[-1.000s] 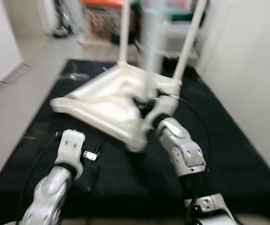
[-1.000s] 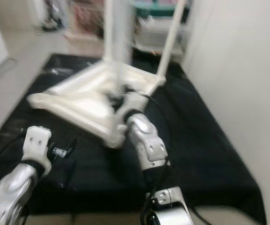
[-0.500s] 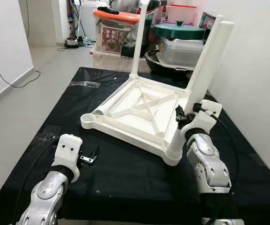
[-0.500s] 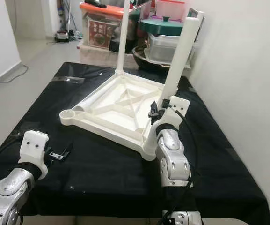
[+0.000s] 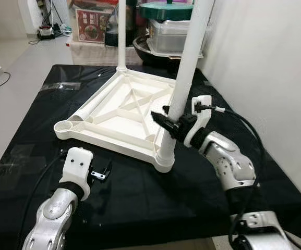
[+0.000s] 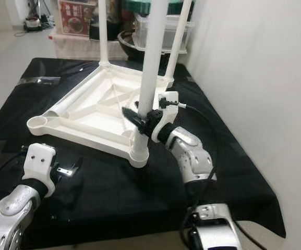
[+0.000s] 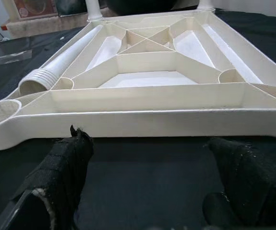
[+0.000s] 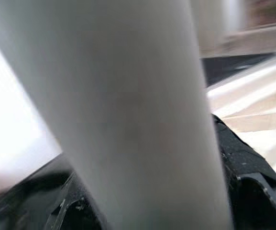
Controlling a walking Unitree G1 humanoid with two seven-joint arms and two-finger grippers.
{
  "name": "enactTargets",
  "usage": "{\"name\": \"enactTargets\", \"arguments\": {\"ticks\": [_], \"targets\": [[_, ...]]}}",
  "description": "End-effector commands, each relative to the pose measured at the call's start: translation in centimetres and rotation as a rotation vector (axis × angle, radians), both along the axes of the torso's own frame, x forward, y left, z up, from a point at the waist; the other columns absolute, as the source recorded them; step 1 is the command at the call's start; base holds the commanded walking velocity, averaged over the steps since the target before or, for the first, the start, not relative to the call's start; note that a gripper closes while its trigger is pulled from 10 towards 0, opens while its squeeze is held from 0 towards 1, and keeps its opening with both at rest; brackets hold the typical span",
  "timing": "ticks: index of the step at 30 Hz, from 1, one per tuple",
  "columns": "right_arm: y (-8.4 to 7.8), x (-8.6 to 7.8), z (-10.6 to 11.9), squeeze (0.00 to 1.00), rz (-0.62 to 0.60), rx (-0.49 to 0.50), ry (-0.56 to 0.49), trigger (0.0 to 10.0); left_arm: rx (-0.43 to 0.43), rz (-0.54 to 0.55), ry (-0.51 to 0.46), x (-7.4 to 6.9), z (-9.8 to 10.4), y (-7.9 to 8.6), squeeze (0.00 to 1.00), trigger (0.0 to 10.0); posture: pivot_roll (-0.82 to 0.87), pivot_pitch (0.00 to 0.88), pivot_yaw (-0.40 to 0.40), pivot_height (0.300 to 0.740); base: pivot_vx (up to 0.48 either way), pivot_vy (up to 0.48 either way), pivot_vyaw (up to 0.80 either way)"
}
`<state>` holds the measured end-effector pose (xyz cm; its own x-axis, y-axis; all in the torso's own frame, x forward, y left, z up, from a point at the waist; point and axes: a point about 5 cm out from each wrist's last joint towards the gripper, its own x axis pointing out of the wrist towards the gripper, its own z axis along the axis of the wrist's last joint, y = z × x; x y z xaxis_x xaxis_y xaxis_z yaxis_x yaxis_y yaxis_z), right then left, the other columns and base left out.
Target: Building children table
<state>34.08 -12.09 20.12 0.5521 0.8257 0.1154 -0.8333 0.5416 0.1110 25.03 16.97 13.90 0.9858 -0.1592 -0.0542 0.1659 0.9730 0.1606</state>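
A white plastic children's table top (image 5: 121,112) is lying upside down on a table draped in black cloth (image 5: 140,198), its ribbed underside facing up. Three white legs are standing upright in its corner sockets: one at the far corner (image 5: 121,31), one at the far right corner (image 6: 177,39), and the nearest one (image 5: 184,88) in the corner closest to the robot's right. A fourth leg (image 7: 59,64) is lying loose inside the frame along the left edge, its threaded end pointing toward the empty corner socket (image 5: 64,126).

The right gripper (image 5: 168,124) is wrapping its black fingers (image 8: 243,167) around the near upright leg, partway up the shaft and well above the socket; the fingers are closing on both sides of the tube and pressing against it.

The left gripper (image 5: 102,173) is hovering just above the black cloth, short of the near edge of the table top and apart from it. Its fingers (image 7: 63,163) are spreading wide with nothing between them, pointing toward the frame's long side.

Behind the table, plastic storage boxes (image 5: 171,36) and a box with a red printed label (image 5: 87,23) are sitting on a raised, cloth-covered surface.
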Motion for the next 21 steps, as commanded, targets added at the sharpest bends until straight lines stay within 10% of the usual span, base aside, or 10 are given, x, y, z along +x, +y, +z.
{"name": "enactTargets", "arguments": {"ticks": [1, 4, 5, 9, 11, 13, 15, 17, 18, 21], "targets": [[2.5, -1.9, 0.1, 0.0, 0.252, 0.019, -0.029, 10.0, -0.002, -0.001, 0.015, -0.1, -0.4, -0.1, 0.0, 10.0, 0.15, 0.0, -0.125, 0.74, 0.0, 0.0, 0.0], [3.2, -2.4, 0.0, 0.0, 0.254, 0.031, -0.044, 10.0, -0.002, 0.001, 0.015, -0.2, -0.4, 0.0, 0.0, 10.0, 0.15, 0.0, -0.125, 0.74, 0.0, 0.0, 0.0], [3.6, -2.2, 0.1, 0.0, 0.209, 0.049, -0.044, 6.7, -0.001, 0.001, 0.016, -0.3, -0.4, 0.0, 0.0, 10.0, 0.14, 0.0, -0.119, 0.74, 0.0, 0.0, 0.0], [3.7, -1.9, 0.0, 0.0, 0.172, 0.06, -0.041, 6.7, 0.0, 0.001, 0.016, -0.3, -0.4, 0.0, 0.0, 10.0, 0.14, 0.0, -0.119, 0.74, 0.0, 0.0, 0.0], [2.9, -0.4, -0.7, 0.0, -0.109, 0.066, 0.005, 0.0, 0.0, -0.001, 0.016, -0.4, -0.3, 0.0, 0.0, 10.0, 0.13, 0.0, -0.112, 0.74, 0.0, 0.0, 0.0], [2.9, -0.4, -0.7, 0.0, -0.109, 0.066, 0.005, 0.0, 0.0, -0.001, 0.016, -0.4, -0.3, 0.0, 0.0, 10.0, 0.13, 0.0, -0.112, 0.74, 0.0, 0.0, 0.0], [-1.2, 1.1, -3.7, 0.0, -0.734, -0.01, 0.173, 0.0, 0.001, -0.004, 0.016, -0.4, -0.2, 0.1, 0.0, 10.0, 0.12, 0.0, -0.106, 0.74, 0.0, 0.0, 0.0], [-1.2, 1.1, -3.7, 0.0, -0.734, -0.01, 0.173, 0.0, 0.001, -0.004, 0.016, -0.4, -0.2, 0.1, 0.0, 10.0, 0.12, 0.0, -0.106, 0.74, 0.0, 0.0, 0.0], [-3.9, 0.8, -5.5, 0.0, -1.033, -0.084, 0.263, 0.0, 0.002, -0.005, 0.017, -0.4, -0.2, 0.0, 0.0, 10.0, 0.12, 0.0, -0.106, 0.74, 0.0, 0.0, 0.0], [-5.9, -0.2, -6.6, 0.0, -1.214, -0.159, 0.28, 0.0, 0.003, -0.005, 0.017, -0.4, -0.2, 0.1, 0.0, 10.0, 0.12, 0.0, -0.106, 0.74, 0.0, 0.0, 0.0]]}}
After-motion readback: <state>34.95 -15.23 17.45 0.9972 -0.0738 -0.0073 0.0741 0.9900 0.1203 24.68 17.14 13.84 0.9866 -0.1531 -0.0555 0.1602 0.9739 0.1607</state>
